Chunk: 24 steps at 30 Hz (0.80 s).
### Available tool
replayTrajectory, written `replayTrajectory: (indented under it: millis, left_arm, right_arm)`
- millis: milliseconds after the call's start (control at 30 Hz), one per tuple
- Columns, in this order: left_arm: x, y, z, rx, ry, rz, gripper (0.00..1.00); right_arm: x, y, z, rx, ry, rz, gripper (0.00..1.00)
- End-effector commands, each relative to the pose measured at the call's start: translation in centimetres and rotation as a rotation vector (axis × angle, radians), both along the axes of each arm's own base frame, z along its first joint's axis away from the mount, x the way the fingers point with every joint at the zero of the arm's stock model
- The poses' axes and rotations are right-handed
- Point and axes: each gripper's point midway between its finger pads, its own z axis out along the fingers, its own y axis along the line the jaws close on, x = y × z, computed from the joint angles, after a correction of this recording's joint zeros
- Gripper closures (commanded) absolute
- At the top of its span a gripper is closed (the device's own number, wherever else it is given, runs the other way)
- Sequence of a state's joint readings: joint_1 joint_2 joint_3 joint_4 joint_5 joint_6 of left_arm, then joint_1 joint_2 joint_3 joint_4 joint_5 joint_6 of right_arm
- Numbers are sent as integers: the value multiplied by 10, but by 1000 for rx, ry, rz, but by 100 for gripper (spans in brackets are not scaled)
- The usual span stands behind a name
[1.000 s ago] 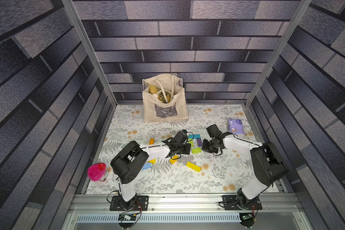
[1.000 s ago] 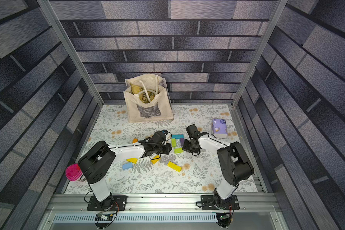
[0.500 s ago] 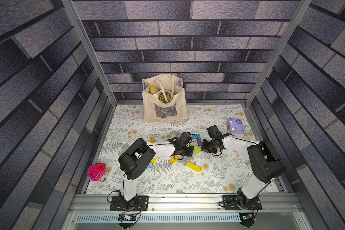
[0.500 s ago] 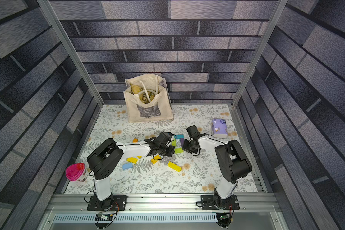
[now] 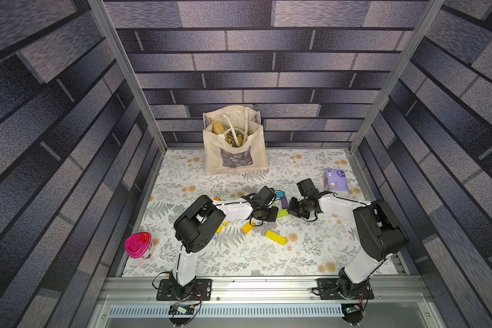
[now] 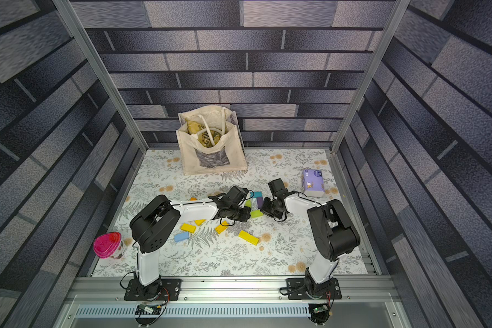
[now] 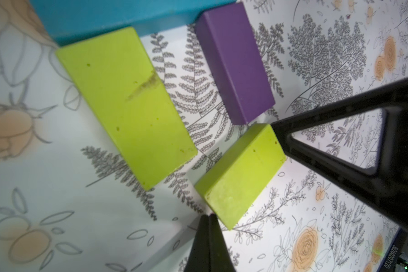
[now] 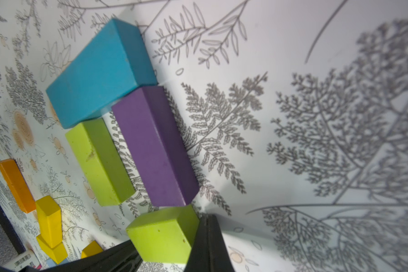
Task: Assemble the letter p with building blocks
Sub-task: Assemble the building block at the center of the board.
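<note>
Four building blocks lie together on the mat: a teal block [image 8: 99,77], a purple block [image 8: 156,146], a long lime block [image 8: 99,162] and a short lime block [image 8: 160,235]. The short lime block [image 5: 282,213] sits between my two grippers. My left gripper [image 7: 209,215] is shut, its tip against one corner of that block [image 7: 240,174]. My right gripper [image 8: 207,216] is shut too, its tip against the opposite side. Neither holds anything. Loose yellow [image 5: 275,237], orange [image 6: 221,228] and light blue [image 6: 181,236] blocks lie nearer the front.
A cream tote bag [image 5: 235,144] stands at the back middle. A purple tissue pack [image 5: 335,184] lies at the right, close behind my right arm. A pink-lidded cup [image 5: 138,244] stands at the front left corner. Metal posts and walls fence the mat.
My left arm's elbow has swung right and its shut gripper has shifted slightly, up against the short lime block. My right gripper has hardly moved.
</note>
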<state>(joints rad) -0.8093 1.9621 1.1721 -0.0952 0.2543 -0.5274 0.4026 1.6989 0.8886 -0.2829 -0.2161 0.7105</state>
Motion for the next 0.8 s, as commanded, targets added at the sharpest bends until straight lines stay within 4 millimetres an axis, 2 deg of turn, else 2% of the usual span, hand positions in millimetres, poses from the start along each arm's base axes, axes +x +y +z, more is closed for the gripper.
replayTrajectory:
  millis: [0,767]
  left_arm:
    - [-3,-6,-3,2,11,-42,100]
    - [7,-4,-11,7,33,-9,100]
  right_arm:
    - [-31,-20,-31,-80,139,-24,100]
    - [-43,-28,-42,-109,193,-31,100]
